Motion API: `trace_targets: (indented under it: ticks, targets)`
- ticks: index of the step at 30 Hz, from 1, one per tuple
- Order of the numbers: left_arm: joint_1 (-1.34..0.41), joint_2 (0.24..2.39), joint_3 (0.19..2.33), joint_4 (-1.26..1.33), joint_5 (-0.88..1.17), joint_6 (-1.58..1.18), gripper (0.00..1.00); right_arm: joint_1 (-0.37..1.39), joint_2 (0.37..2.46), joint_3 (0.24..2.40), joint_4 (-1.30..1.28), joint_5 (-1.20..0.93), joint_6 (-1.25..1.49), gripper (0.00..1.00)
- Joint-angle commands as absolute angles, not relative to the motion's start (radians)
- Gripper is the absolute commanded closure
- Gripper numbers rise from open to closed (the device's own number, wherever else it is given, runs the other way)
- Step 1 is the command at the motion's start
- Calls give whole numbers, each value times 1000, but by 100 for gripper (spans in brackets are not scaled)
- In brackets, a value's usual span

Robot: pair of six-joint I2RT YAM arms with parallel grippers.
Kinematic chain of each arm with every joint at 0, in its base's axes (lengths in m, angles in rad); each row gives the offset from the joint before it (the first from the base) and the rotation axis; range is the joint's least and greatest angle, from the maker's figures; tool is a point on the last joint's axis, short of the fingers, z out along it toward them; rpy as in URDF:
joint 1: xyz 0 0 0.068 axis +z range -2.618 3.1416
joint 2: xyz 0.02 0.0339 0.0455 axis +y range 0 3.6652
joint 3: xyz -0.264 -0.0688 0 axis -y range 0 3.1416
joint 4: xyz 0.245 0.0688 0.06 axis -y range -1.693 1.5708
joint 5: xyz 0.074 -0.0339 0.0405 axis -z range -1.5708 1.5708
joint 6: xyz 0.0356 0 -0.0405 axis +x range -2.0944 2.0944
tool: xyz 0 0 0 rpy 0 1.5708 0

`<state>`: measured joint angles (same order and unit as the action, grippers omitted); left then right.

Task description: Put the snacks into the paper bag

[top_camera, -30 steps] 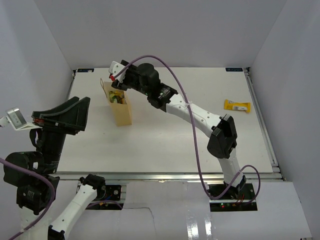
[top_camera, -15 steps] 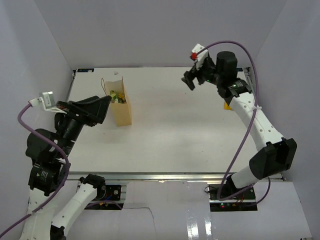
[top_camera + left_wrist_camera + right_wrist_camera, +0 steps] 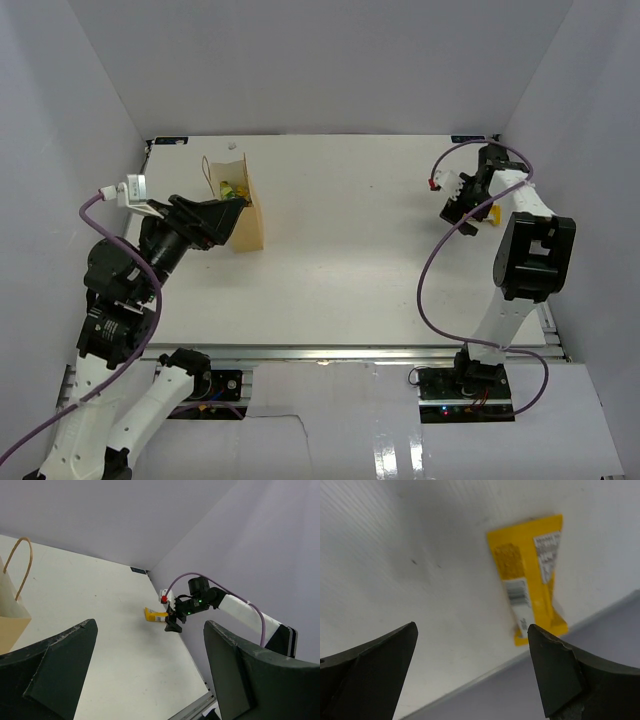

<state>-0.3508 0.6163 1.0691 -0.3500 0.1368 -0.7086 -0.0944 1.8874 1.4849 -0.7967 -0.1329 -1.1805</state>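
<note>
Lying flat on the white worktop [image 3: 350, 260] at its far right edge, close against the side wall, is the narrow yellow candy packet [image 3: 530, 575] with brown marks and a small white label. The right fingers [image 3: 555, 672] are spread wide above it and hold nothing. In the right wrist view the packet shows in the gap beyond their tips, nearer the right-hand one and not touching either. From overhead, the right arm's wrist covers most of the packet, so only a sliver of yellow shows.

Well apart, at the far left of the worktop, the tan paper bag [image 3: 247, 222] stands upright with its mouth open and a thin loop handle rising from its rim. The green-and-yellow pouch [image 3: 230, 189] sits inside, visible through the opening.

The left fingers [image 3: 55, 675] are also opened wide and empty. From overhead they are just beside the bag's near-left side, overlapping its face, but they are well above it and do not touch it. In the left wrist view the bag sits at the left edge, outside the gap between them.
</note>
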Motion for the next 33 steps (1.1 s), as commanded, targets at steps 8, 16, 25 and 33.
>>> trace_targets:
  ticks: [8, 16, 25, 33]
  targets:
    - [-353, 557, 1040, -356, 124, -729, 2, -155, 2106, 1701, -675, 114, -1493, 5]
    - [-353, 592, 1081, -414, 71, -794, 2, -156, 2195, 1812, -791, -27, -1561, 13]
    - [-353, 833, 1396, -824, -133, -1326, 8, -164, 2247, 1829, -945, -133, -1569, 40]
    - [-353, 844, 1420, -781, -86, -1439, 13, -172, 2169, 1724, -1018, -283, -1532, 70]
